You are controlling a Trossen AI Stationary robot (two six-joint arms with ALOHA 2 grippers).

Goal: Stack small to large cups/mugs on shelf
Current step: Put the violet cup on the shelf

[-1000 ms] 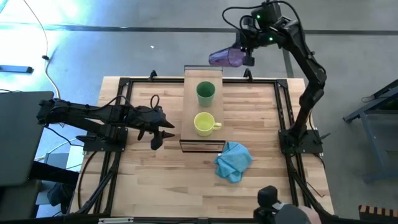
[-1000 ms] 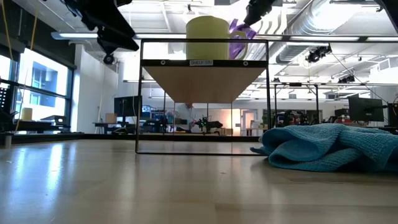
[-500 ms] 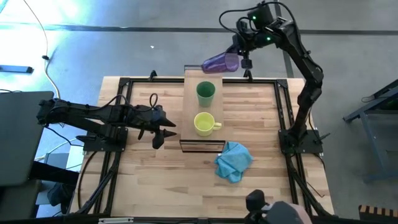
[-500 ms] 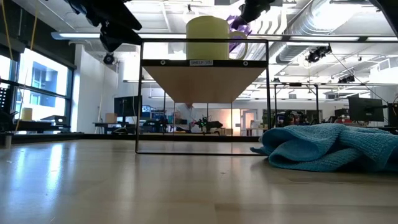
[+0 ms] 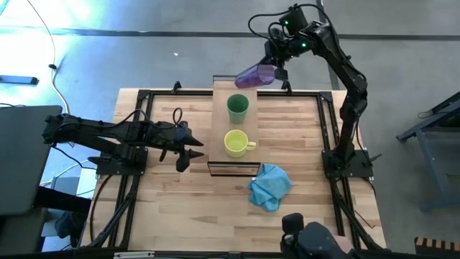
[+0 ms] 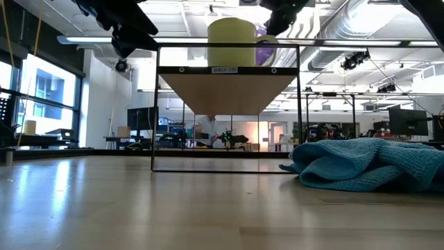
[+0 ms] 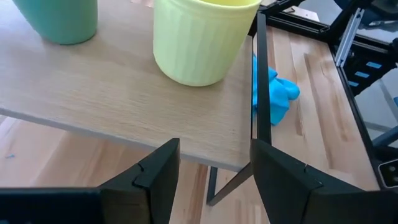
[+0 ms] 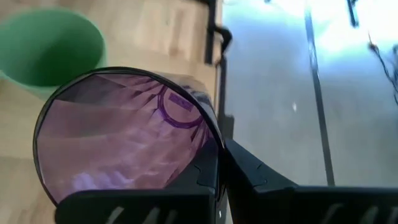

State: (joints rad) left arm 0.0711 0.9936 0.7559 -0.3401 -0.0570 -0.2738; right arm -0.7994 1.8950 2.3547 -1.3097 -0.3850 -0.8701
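Note:
On the shelf, a raised light-wood board, a green cup and a yellow mug stand on their bases. The mug is nearer, its handle toward the table's right. A translucent purple tumbler hangs on its side over the shelf's far end, and my right gripper is shut on it. My left gripper waits open, left of the shelf's near end. In the left wrist view its fingers point at the shelf edge below the mug. My right gripper pinches the tumbler's wall at the rim, one finger inside the mouth and one outside. The fingers slant down from the table's far right. The tumbler is lifted clear, on its side, its mouth toward the gripper and its base toward the table's left.
A crumpled blue cloth lies on the tabletop just near and right of the shelf. A dark frame runs around the table. A person's head shows at the near edge.
My right gripper has gone toward the table's left and a little down and nearer with the purple tumbler. The tumbler stays on its side and now hangs over the shelf's far end, close to the green cup.

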